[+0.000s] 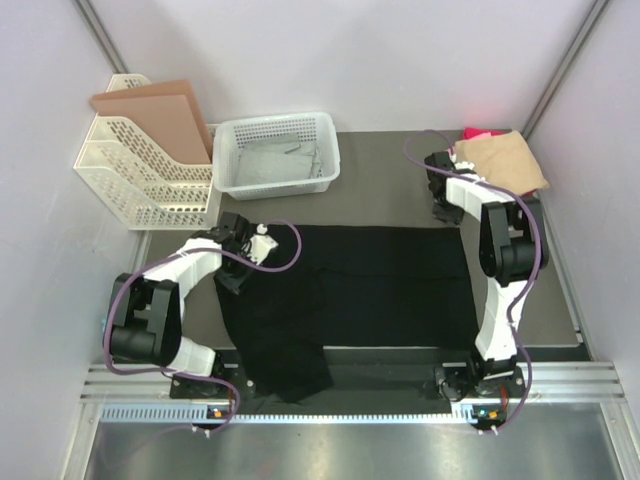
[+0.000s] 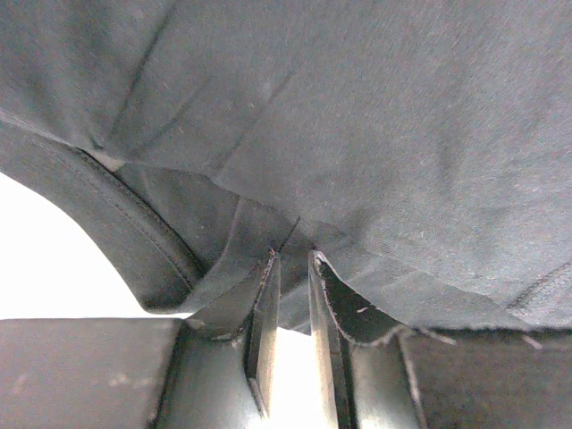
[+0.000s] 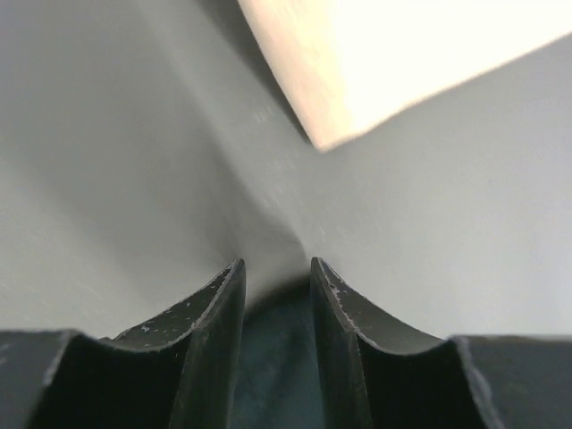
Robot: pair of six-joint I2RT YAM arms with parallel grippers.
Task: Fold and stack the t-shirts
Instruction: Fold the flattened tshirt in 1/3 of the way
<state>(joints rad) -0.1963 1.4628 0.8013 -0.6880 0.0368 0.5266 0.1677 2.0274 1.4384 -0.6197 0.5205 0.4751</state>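
Observation:
The large black t-shirt [image 1: 380, 290] lies spread on the dark mat, and its left part hangs over the near edge. My left gripper [image 1: 236, 270] is at the shirt's far left corner. In the left wrist view its jaws [image 2: 293, 259] are nearly closed, with a fold of the black cloth [image 2: 375, 116] between the tips. My right gripper [image 1: 440, 205] is at the far right corner. Its jaws [image 3: 277, 266] stand narrowly apart with dark, blurred cloth between them. The tan t-shirt [image 1: 505, 160] lies folded at the far right, its corner in the right wrist view [image 3: 402, 54]. The pink t-shirt [image 1: 480, 133] peeks out behind it.
A white mesh basket [image 1: 280, 120] stands at the back centre. A white file rack [image 1: 140, 185] holding brown cardboard sheets [image 1: 160, 110] stands at the back left. Bare grey mat [image 1: 390, 180] lies between the basket and the right arm.

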